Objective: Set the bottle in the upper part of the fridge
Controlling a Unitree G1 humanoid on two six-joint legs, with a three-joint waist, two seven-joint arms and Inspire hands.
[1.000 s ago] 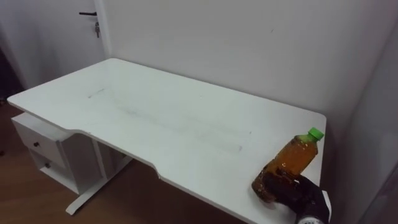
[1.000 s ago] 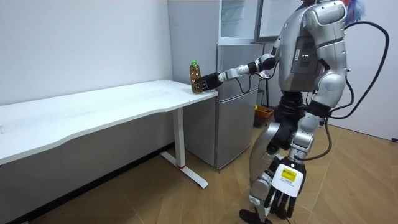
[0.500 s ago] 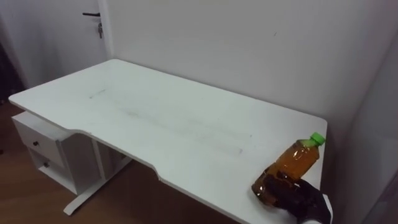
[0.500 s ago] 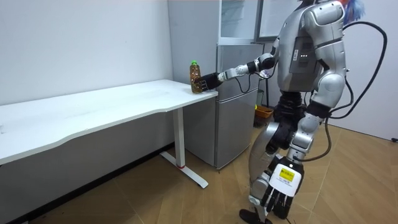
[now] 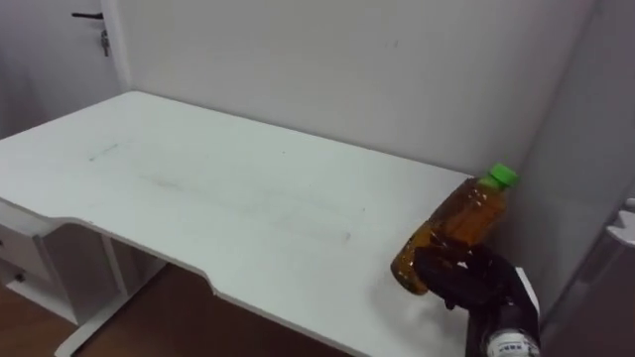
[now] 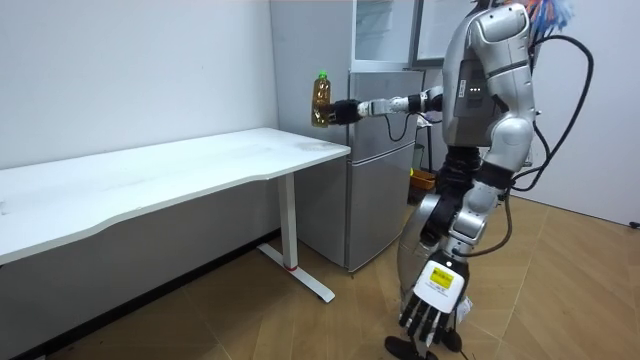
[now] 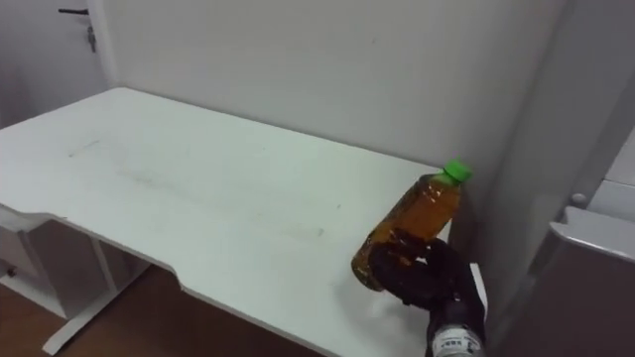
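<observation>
An amber bottle (image 5: 458,220) with a green cap is held tilted above the right end of the white table (image 5: 198,188). My right hand (image 5: 468,283) is shut on its lower half, with dark fingers wrapped round it. In the room view the bottle (image 6: 321,100) hangs well above the table's corner, on my outstretched right arm, in front of the grey fridge (image 6: 380,160). My left hand (image 6: 432,312) hangs at my side with its fingers relaxed. In the right eye view the bottle (image 7: 415,220) and the right hand (image 7: 422,273) are near the table's right edge.
The fridge's upper part (image 6: 385,30) stands behind the bottle, above the lower door. A grey fridge top edge (image 7: 593,236) shows at the right. A white drawer unit (image 5: 25,273) sits under the table's left end. I stand on the wooden floor beside the fridge.
My right hand has lifted the bottle off the table's corner and raised it towards the fridge. My view has shifted to the right, and my body has turned slightly.
</observation>
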